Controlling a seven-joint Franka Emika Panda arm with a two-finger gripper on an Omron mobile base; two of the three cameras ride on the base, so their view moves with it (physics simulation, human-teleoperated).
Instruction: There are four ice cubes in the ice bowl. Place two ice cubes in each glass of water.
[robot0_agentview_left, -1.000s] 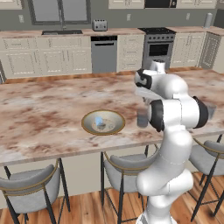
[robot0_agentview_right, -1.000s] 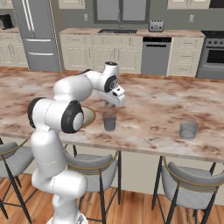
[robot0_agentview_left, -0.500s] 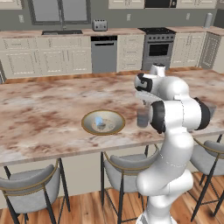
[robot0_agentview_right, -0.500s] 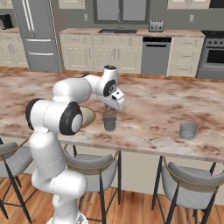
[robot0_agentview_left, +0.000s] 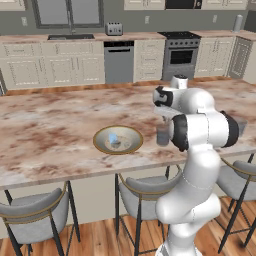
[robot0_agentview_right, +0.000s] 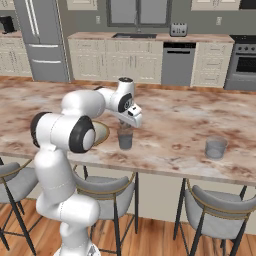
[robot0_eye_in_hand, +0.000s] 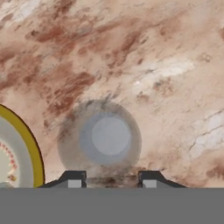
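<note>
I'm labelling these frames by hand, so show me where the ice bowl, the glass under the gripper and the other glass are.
ice bowl (robot0_agentview_left: 131, 148): left base view, on its golden front rim.
glass under the gripper (robot0_eye_in_hand: 110, 135): hand view, on its round bottom seen from above.
other glass (robot0_agentview_right: 216, 148): right base view, on its side wall.

Pincer (robot0_agentview_right: 131, 121) poised just above near glass (robot0_agentview_right: 125, 139), second glass (robot0_agentview_right: 216, 147) well apart, bowl (robot0_agentview_right: 101, 133) behind arm

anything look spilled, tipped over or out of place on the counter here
Nothing stands out. Both glasses stand upright: the near glass directly under the gripper, the far glass off alone. The ice bowl sits level with ice cubes inside, and the marble counter shows no spill.
</note>
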